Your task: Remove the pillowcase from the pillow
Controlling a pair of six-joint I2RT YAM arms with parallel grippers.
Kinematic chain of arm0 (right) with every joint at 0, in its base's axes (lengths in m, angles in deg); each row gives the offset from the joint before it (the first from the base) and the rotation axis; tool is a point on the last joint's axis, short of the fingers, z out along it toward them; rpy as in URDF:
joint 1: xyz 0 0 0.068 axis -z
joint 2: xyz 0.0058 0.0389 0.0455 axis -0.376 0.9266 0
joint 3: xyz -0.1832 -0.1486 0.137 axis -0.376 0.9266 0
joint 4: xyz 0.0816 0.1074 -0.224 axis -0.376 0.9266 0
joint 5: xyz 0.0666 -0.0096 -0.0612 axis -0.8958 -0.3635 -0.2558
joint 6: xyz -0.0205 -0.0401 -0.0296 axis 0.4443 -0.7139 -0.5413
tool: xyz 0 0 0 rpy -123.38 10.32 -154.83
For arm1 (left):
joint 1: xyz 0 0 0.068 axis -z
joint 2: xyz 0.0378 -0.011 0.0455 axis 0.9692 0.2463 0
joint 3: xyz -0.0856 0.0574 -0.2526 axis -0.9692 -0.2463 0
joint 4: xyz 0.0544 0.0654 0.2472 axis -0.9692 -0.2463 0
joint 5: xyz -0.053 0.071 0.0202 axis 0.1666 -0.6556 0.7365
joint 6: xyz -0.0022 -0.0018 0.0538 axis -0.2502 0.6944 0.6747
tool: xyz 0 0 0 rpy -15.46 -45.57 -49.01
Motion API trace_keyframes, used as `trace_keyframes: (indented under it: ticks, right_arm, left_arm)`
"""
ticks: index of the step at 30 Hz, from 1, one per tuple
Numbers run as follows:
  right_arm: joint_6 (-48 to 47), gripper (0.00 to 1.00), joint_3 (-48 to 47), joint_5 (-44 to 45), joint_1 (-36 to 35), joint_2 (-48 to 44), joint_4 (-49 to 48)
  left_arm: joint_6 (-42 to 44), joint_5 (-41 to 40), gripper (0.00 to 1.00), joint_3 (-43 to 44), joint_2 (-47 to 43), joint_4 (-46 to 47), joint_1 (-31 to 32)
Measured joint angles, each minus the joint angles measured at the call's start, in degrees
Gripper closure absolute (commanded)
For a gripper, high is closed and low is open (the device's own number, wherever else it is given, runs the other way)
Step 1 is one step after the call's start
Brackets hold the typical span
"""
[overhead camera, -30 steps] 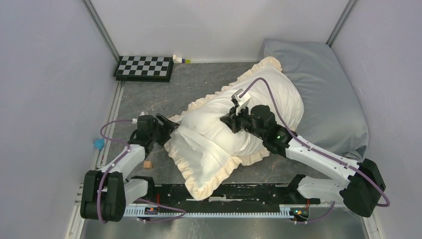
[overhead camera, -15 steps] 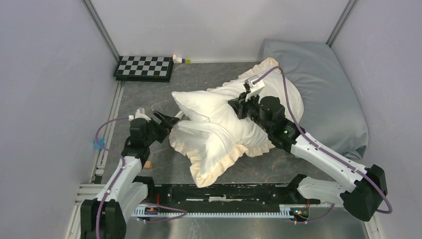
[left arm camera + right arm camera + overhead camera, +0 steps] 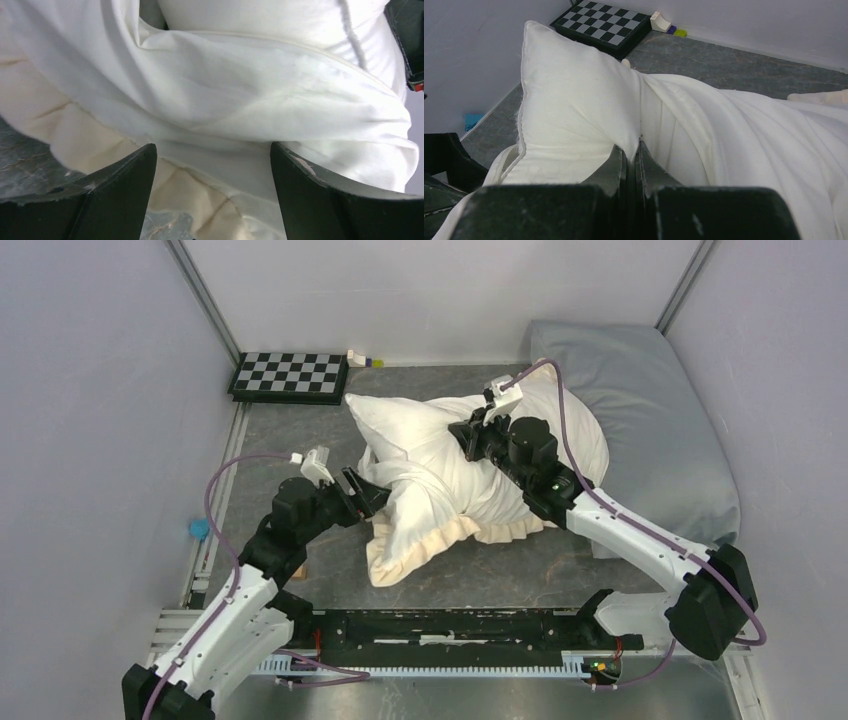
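Pillowcase (image 3: 425, 538) bunched directly ahead of left claw (image 3: 376, 498), its frill (image 3: 195, 197) lying between wide-open fingers, not yet pinched. Right claw (image 3: 633, 150) closed, pinching pillow (image 3: 569, 100) further beyond, so left claw is nearer to case. Pillow long axis runs away from left claw, toward far right. Grey table (image 3: 300, 435) extends behind left claw; likely enough room for pulling back.

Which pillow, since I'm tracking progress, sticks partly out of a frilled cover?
The white pillow at centre, in the cream pillowcase; the blue-grey pillow lies bare.
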Motion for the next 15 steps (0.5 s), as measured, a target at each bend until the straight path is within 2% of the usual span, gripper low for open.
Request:
trace_keyframes:
  ticks: [3, 8, 11, 15]
  right_arm:
    - [0.6, 1.0, -0.4, 0.7, 0.0, 1.7, -1.0]
    - [0.8, 1.0, -0.4, 2.9, 0.0, 2.4, -2.4]
    - [0.7, 1.0, -0.4, 3.5, 0.0, 2.4, -3.0]
    - [0.2, 1.0, -0.4, 4.0, 0.0, 2.4, -3.3]
  left_arm:
    - [0.9, -2.7, 0.1, 2.8, -1.3, -5.4, 0.8]
    - [1.2, -7.0, 0.06, 5.9, -9.3, -16.1, 0.9]
    - [1.3, -8.8, 0.0, 9.6, -13.0, -21.0, 0.9]
    - [2.2, -9.9, 0.0, 17.0, -14.2, -27.4, 1.0]
